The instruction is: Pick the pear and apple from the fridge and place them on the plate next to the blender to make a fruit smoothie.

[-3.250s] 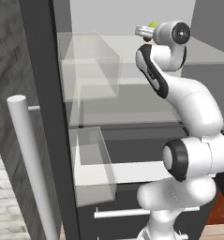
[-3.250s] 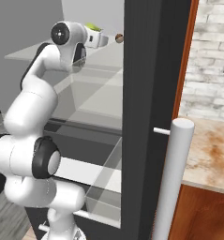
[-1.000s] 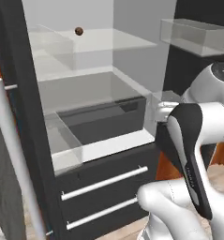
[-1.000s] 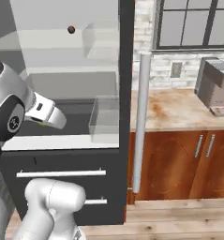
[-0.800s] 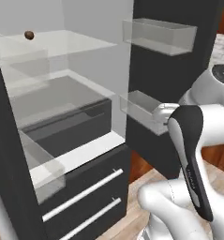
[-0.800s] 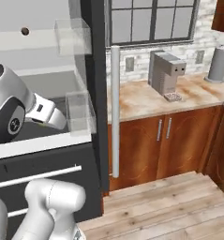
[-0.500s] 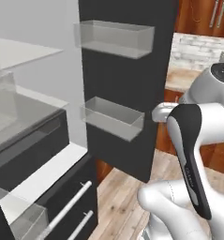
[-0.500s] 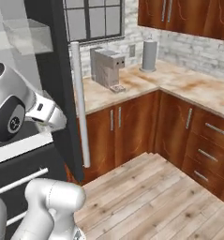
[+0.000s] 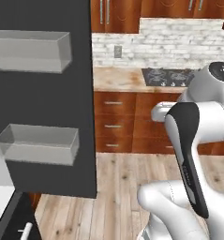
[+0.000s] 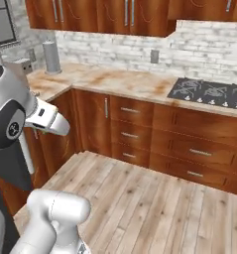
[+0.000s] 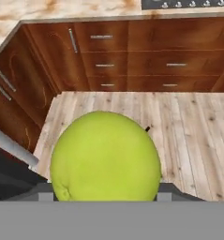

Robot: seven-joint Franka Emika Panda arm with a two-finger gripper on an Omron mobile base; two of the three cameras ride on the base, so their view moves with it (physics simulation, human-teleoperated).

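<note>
The pincer (image 11: 104, 197) grips the pear (image 11: 105, 157) (above wood floor (image 11: 188, 126)).

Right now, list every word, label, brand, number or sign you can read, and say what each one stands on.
None: no legible text anywhere.
The green fruit in the gripper bears no sticker.
The fridge door and its clear bins are unmarked.
The cooktop and the wooden drawers carry no readable marks.
</note>
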